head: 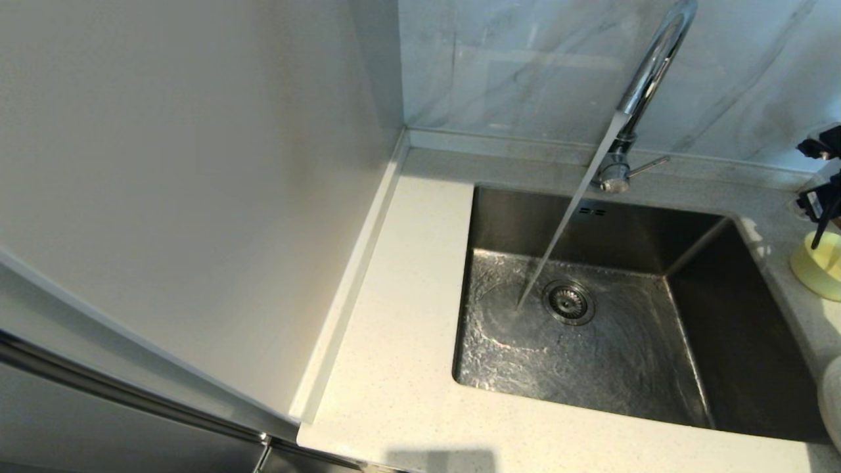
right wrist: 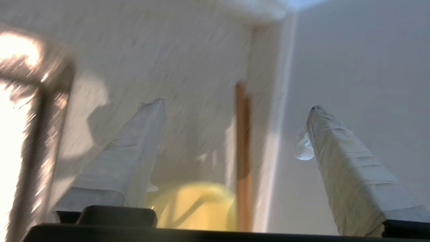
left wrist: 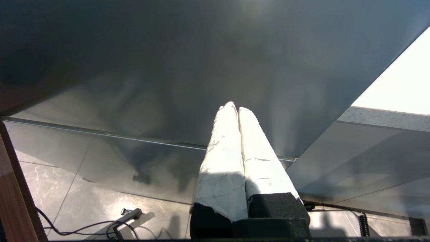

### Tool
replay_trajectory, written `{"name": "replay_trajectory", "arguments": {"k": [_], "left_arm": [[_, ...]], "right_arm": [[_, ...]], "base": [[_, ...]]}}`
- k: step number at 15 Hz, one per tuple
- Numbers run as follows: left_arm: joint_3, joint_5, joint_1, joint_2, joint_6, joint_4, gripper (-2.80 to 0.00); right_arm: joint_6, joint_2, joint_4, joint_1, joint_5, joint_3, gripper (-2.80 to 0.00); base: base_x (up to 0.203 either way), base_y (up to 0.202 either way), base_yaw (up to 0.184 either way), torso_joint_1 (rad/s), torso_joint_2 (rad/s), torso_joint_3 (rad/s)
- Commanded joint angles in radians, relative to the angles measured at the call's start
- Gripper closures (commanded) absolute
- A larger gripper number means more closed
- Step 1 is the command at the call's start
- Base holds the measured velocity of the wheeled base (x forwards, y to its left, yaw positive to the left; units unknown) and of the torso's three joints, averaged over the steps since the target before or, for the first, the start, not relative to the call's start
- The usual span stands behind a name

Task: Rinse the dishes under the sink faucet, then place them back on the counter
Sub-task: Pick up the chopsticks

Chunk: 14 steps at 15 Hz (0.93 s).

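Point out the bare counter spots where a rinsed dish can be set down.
Free: the counter strip between the sink and the left wall, and along the front edge. Crowded: right of the sink, with the bowl and right gripper.

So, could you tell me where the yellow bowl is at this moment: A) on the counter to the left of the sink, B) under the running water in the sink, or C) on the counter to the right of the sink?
C: the yellow bowl sits on the counter right of the sink, with the open right gripper over it.

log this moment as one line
faucet running into sink | bowl on counter | right gripper open | left gripper shut, parked
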Motion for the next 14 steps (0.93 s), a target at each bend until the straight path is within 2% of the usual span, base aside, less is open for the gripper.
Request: {"name": "replay_trajectory", "arguments": {"k": [1, 5, 7, 14], "left_arm": [[0.000, 0.001, 0.000, 0.000, 0.000, 0.000, 0.00], [0.000, -0.001, 0.000, 0.000, 0.000, 0.000, 0.00], [0.000, 0.001, 0.000, 0.000, 0.000, 0.000, 0.00], [0.000, 0.001, 0.000, 0.000, 0.000, 0.000, 0.00]], "right_arm": [[-0.017, 0.021, -0.043, 0.000, 0.000, 0.003, -2.80], [-0.057, 0.039, -0.105, 0.000, -0.003, 0.009, -2.80], [-0.105, 0.048, -0.146, -0.003, -0.003, 0.030, -2.80], [-0.238, 0.124, -0.429, -0.005, -0.003, 0.079, -2.80]], "base": [[0.000, 0.000, 0.000, 0.000, 0.00, 0.000], [0.000, 0.000, 0.000, 0.000, 0.00, 0.000], [0.000, 0.000, 0.000, 0.000, 0.00, 0.000], [0.000, 0.000, 0.000, 0.000, 0.00, 0.000]]}}
